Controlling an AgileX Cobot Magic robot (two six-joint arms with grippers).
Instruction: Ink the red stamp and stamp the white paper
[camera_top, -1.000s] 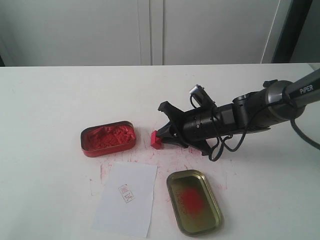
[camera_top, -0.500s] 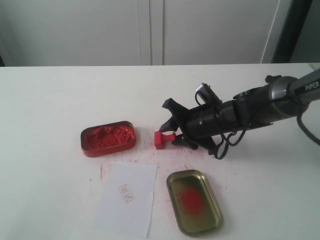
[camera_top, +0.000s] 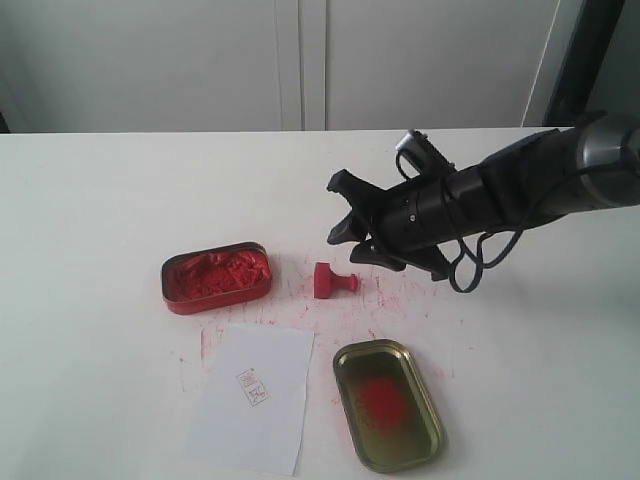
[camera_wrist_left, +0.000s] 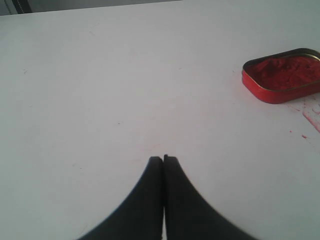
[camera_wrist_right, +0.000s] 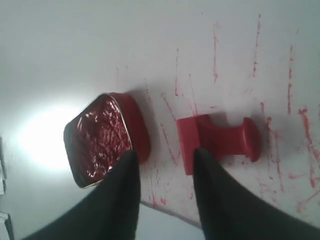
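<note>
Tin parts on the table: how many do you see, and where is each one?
2. The red tin of ink paste stands left of the red stamp. The gold tin lid lies right of the white paper. None seems hidden.

The right claw (camera_top: 337, 211) has released the red stamp (camera_top: 333, 280), now lying sideways, and drawn back, seemingly upward.

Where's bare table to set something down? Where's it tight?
Free: the table behind and left of the ink tin, and the front right corner beside the lid. Crowded: the middle, where ink tin, stamp, paper and lid lie close together, with the open right gripper by the stamp.
</note>
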